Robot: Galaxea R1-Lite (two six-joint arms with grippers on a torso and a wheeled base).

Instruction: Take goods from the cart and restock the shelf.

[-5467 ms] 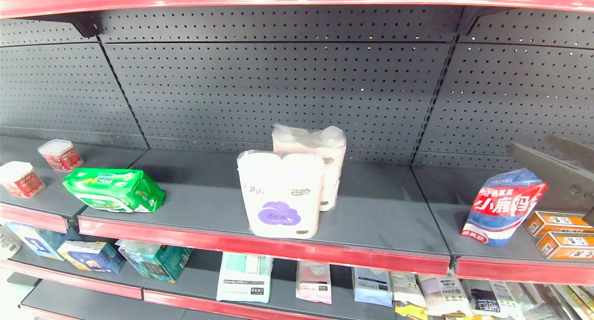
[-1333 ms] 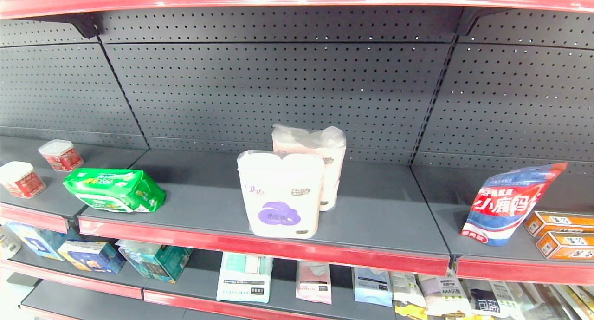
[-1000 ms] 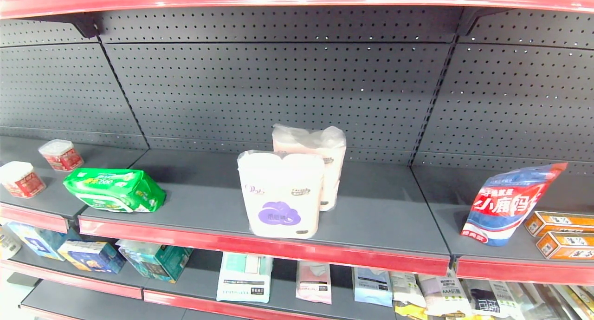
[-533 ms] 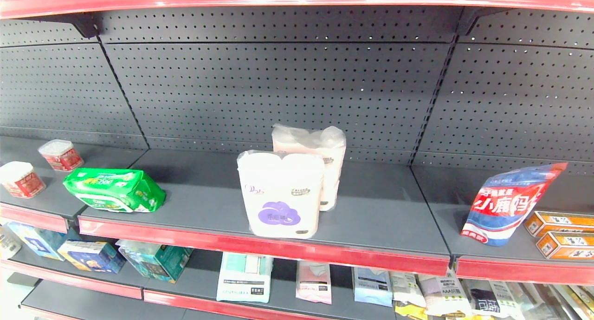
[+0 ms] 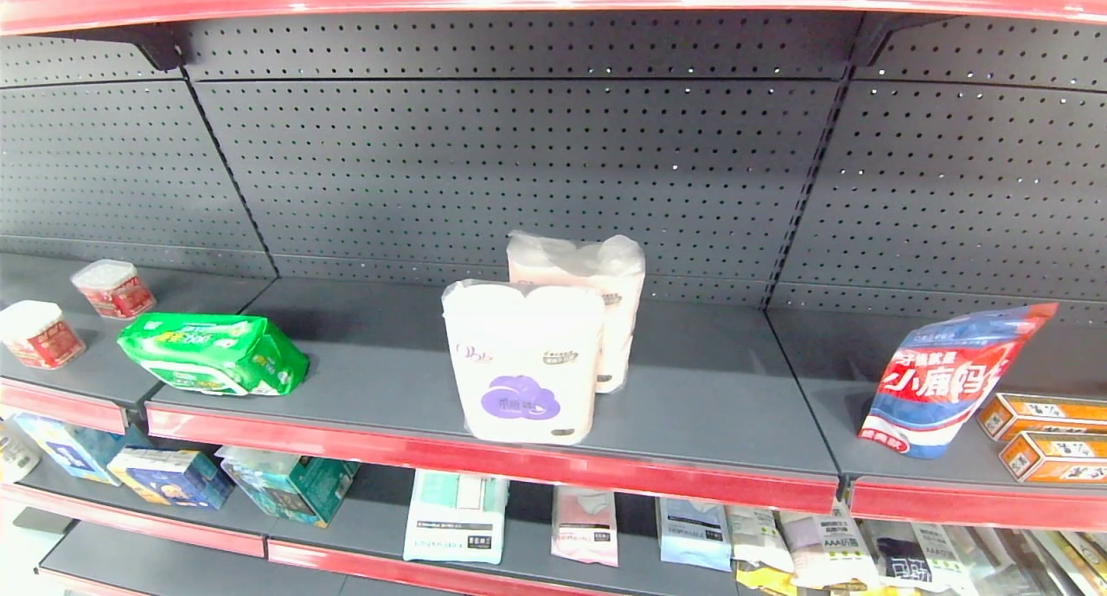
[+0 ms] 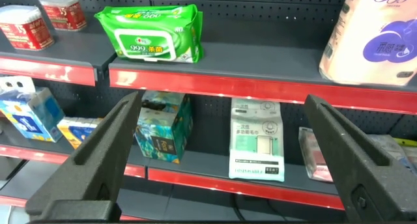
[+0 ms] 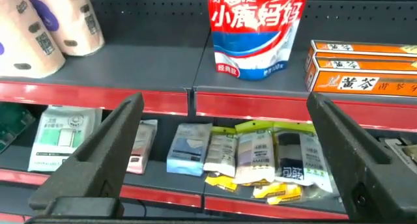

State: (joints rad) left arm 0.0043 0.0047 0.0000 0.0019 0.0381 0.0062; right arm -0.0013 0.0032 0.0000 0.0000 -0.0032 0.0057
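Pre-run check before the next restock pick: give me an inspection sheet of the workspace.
Surface: dark shelf with a red front edge, wide bare stretches.
Job's things: red-and-blue pouch upright at right; two toilet-paper packs upright mid-shelf, one behind the other; green wipes pack lying at left.
Clutter: small sachets jumbled on the lower shelf.
Grippers: left gripper open, empty; right gripper open, empty.
Cables: thin black ones below the lower shelf.
Surroundings: pegboard back panel; orange boxes far right; red-label tubs far left.
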